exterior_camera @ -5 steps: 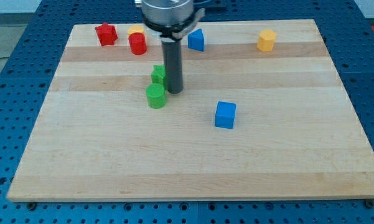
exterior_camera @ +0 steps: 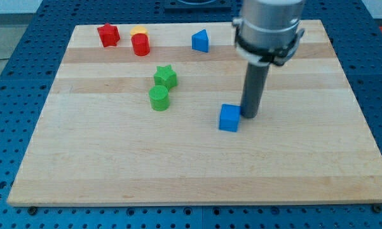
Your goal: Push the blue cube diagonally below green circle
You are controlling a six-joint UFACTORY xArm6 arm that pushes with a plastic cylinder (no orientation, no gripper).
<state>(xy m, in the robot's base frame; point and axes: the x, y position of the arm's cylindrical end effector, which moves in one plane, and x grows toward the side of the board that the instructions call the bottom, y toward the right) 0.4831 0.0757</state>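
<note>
So you've got my tip (exterior_camera: 249, 115) parked right against the blue cube (exterior_camera: 229, 118), on its right side toward the view's top. No pincer on this rig, just the bare rod. The cube sits well to the right of the green circle (exterior_camera: 159, 98) and a bit lower, with the green star (exterior_camera: 166, 77) just above the circle.

Lighting: bright, even, overhead. Shadows: soft and short beneath the blocks on the pale wooden board (exterior_camera: 197, 159). Glare: faint sheen on the grey metal arm housing (exterior_camera: 270, 25). Focus: sharp on the board and blocks; the moving arm is blurred, no visible edge distortion.
</note>
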